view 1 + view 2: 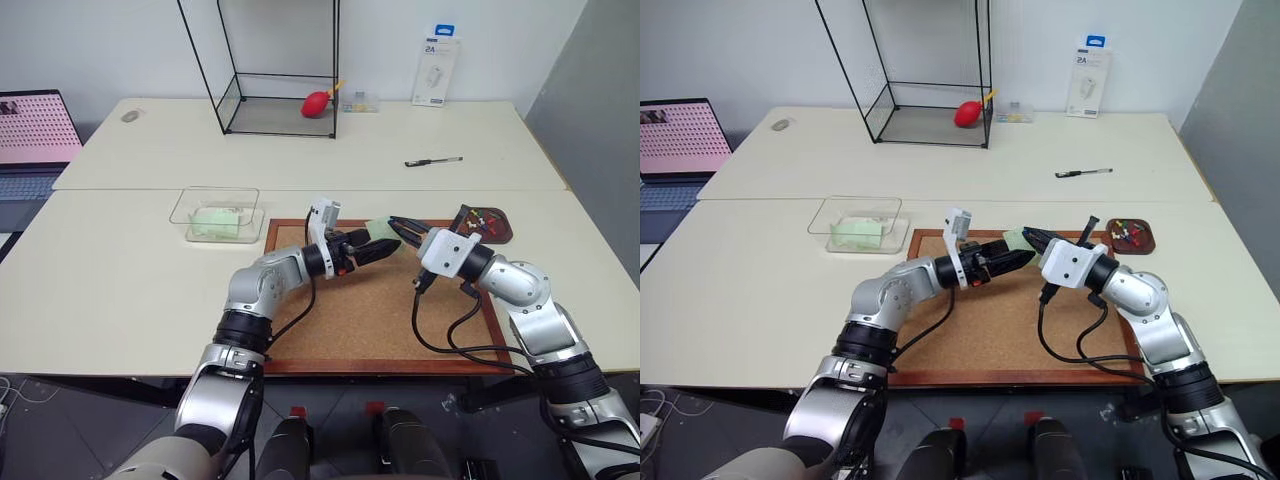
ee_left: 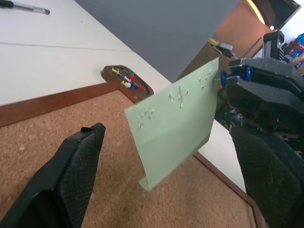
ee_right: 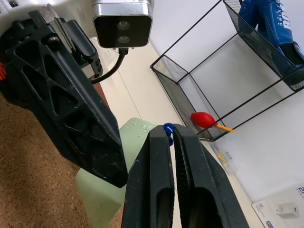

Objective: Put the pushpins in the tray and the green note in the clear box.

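- Above the corkboard (image 1: 380, 310): right gripper (image 3: 169, 135) clamped on a blue pushpin (image 3: 167, 128) with the green note (image 2: 173, 118) hanging from it, lifted clear so the other arm can reach the paper.
- Facing it: left gripper (image 2: 166, 161) spread wide, fingers either side of the note, not yet pinching, apparently placed to take the sheet off the pin.
- Right of the board on the worktop (image 1: 120, 290): tray (image 1: 495, 232) already carrying several coloured pushpins (image 2: 127, 80).
- Left, further back: clear box (image 1: 216, 214), with something pale green inside, possibly another note.
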You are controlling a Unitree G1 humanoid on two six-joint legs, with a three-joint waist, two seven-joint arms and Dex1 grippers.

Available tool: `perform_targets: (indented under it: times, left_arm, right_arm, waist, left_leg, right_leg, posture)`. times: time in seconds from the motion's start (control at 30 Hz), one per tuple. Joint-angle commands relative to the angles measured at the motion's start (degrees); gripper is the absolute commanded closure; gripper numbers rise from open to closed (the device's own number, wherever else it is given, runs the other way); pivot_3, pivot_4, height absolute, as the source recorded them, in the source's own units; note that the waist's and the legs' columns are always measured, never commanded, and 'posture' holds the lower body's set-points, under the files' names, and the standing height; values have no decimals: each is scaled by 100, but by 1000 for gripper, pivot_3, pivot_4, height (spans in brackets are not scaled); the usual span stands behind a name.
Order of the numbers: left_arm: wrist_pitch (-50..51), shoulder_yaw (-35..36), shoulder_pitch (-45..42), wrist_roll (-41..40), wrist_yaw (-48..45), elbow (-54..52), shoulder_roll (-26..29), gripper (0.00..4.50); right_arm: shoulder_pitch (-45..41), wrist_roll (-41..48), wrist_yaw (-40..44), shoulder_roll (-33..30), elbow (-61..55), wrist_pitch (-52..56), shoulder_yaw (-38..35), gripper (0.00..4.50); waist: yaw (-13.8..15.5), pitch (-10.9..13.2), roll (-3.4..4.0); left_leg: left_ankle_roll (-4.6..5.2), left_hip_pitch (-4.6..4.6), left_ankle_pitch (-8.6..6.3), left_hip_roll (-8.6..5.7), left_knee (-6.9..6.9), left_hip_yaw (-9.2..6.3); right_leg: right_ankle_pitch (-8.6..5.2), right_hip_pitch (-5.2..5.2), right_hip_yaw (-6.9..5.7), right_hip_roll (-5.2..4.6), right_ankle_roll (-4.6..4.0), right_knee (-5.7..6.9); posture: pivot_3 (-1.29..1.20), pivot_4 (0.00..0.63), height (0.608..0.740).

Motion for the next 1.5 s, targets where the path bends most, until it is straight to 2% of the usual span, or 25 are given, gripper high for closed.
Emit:
perform_targets:
  times: [0.03,0.27,0.7,0.9,1.27,1.5]
  left_arm:
    - [-142,94,-151,-15,-122,-8,-49,481]
    - [-25,134,-44,-108,-203,-205,-13,1713]
    - [41,167,57,-82,-192,-309,-15,4328]
    - [-48,200,74,16,-54,-225,10,4328]
    - [-245,280,114,215,250,-97,7,4328]
    - [-217,369,185,176,329,-201,22,4328]
  right_arm:
    - [-83,87,-51,34,-265,6,-120,4500]
    - [-96,111,-50,57,-258,31,-102,4500]
    - [-51,254,-45,220,-298,198,-143,4500]
    - [21,640,-56,397,-509,655,-268,4500]
    - [156,2380,-203,825,-1526,2958,-1008,4500]
    - [228,2336,-437,408,-1342,3379,-1611,4500]
  waist:
    - [-1,0,0]
    - [-1,0,0]
    - [-1,0,0]
    - [-2,0,0]
    - [1,0,0]
    - [9,0,0]
  left_leg:
    - [0,0,0,0,0,0]
    - [0,0,0,0,0,0]
    - [0,1,0,0,0,-1]
    - [0,1,0,0,0,-1]
    - [0,0,0,1,0,-4]
    - [1,-2,-1,0,1,-4]
  right_leg:
    - [0,0,0,0,0,0]
    - [0,0,0,0,0,0]
    - [0,0,0,0,0,1]
    - [0,0,0,0,0,1]
    - [0,0,-2,0,0,1]
    - [0,0,-3,0,0,1]
  posture:
    - [0,150,740]
    - [0,150,740]
    - [0,150,740]
    - [0,150,740]
    - [0,150,740]
    - [0,150,740]
